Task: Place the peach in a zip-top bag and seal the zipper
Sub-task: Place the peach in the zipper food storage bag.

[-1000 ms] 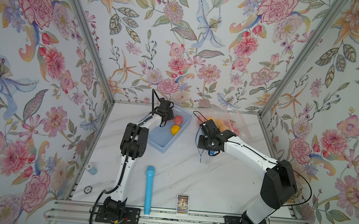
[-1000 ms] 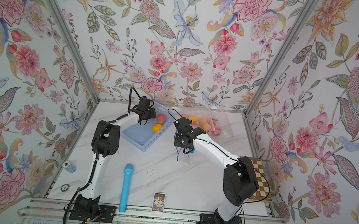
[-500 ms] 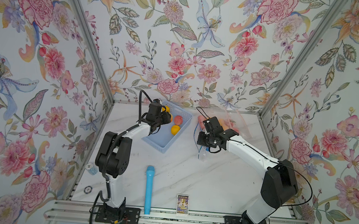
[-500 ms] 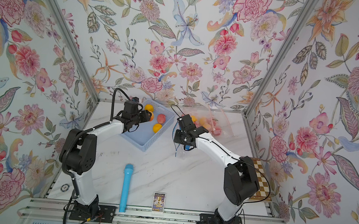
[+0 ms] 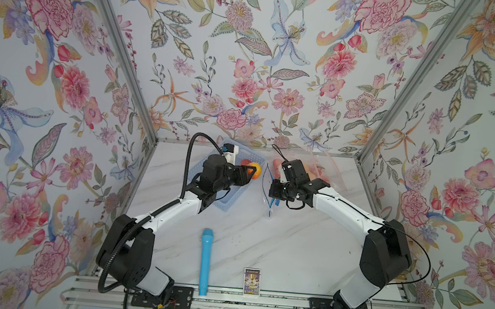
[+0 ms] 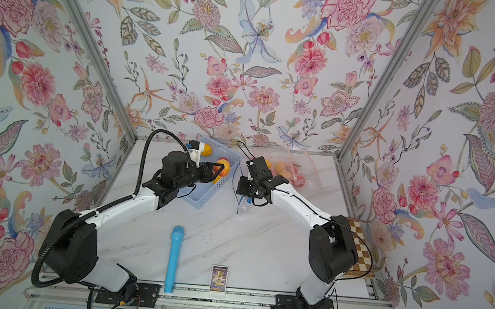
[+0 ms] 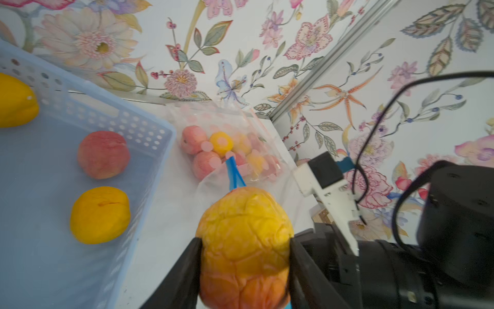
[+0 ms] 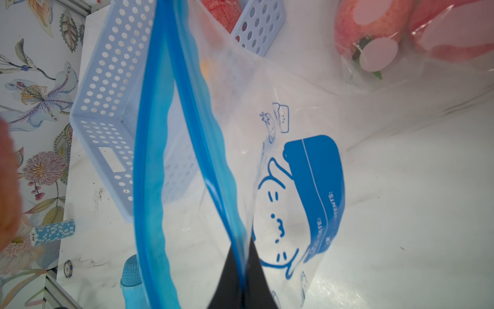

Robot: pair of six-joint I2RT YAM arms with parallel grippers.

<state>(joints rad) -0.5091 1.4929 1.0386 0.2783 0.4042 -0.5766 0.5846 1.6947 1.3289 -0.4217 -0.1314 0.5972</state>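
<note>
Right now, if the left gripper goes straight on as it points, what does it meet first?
Likely the zip-top bag, at its blue zipper mouth, which the right gripper holds; depth unclear.

Right wrist view: the zip-top bag [image 8: 280, 166] overruns the frame. The right gripper [image 8: 240, 264] has its jaws partly covered by the zipper strip [image 8: 149, 160]. An orange blur [image 8: 6, 184] at the edge is unidentifiable.

Left wrist view: the peach [image 7: 244, 248] is cut off by the frame.

Print on the card [image 5: 251, 281] at the table's [image 5: 293, 251] six o'clock is illegible.

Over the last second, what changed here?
The left gripper, fingers clamped on the peach, swung across the blue basket toward the open zip-top bag. The right gripper shifted only slightly, still pinching the bag's zipper edge. Basket and blue tube stayed put.
</note>
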